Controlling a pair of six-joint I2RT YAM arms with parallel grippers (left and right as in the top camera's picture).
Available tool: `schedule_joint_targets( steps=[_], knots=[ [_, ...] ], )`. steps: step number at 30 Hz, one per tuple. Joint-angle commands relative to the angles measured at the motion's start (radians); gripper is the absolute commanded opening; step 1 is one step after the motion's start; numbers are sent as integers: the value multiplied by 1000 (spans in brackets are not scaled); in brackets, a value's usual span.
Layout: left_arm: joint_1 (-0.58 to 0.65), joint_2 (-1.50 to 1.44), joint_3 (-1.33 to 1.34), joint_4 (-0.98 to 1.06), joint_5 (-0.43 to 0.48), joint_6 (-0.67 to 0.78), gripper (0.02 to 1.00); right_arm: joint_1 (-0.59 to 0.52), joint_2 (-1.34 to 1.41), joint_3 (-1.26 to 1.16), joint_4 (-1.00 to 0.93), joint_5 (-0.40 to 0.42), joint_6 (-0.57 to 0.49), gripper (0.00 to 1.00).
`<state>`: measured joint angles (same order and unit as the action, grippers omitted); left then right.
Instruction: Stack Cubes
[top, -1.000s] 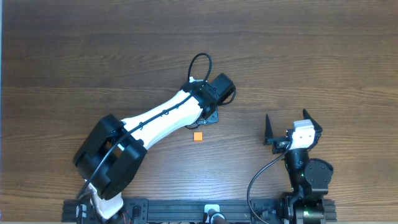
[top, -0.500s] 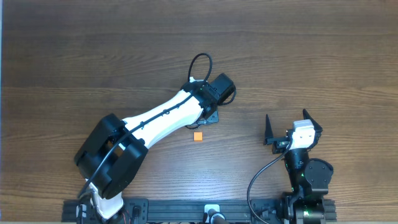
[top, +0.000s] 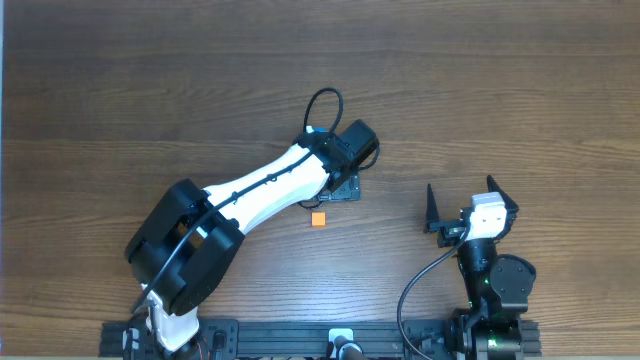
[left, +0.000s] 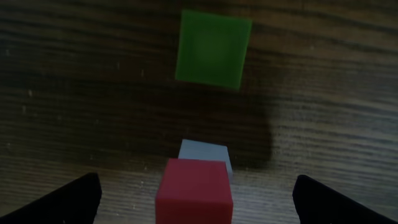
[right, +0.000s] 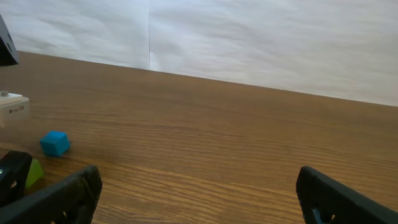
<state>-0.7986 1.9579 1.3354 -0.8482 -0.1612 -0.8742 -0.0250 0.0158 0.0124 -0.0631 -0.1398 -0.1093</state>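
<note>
My left arm (top: 260, 190) has moved a little in the last second. Seen from above, its wrist now sits slightly further to the right than before, though it remains above the same place in the middle of the table (top: 150, 80). My left gripper (left: 195, 179) is wide apart and holds nothing. The red cube (left: 194, 199) lies free between the two fingers, low in my wrist camera. A grey-blue cube (left: 205, 152) is close against it, and a green cube (left: 213, 48) lies further off, apart from both. I judge that my left gripper has just opened and let go of the red cube, a real step in the stacking, though no cube has changed its place.

The orange cube (top: 318, 219) lies alone on the table near my left arm, where it was before. My right gripper (top: 462, 200) has not moved. Its fingers are also apart and empty, and it stays high near its own base.

Some things I cannot decide. The red cube may rest on the grey-blue one, or only stand in front of it (my camera looks down at a slant). From above, my own wrist covers these three cubes. My right camera shows a blue cube (right: 55, 142) far off, and a green corner (right: 32, 173) that is cut by a dark part.
</note>
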Motion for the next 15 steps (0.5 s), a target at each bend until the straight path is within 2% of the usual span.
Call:
schedule_joint_targets(
  steps=[1,7,15],
  knots=[
    [-11,-12,5,-32,64,30,998,5,-5,-7,-1,3,-4,991],
    [-68,-53,-17,-84,97,25,998,5,-5,-7,-1,3,-4,991],
    [-77,-60,-89,-51,139,-1,978,5,-5,-7,-1,3,-4,991]
  ],
)
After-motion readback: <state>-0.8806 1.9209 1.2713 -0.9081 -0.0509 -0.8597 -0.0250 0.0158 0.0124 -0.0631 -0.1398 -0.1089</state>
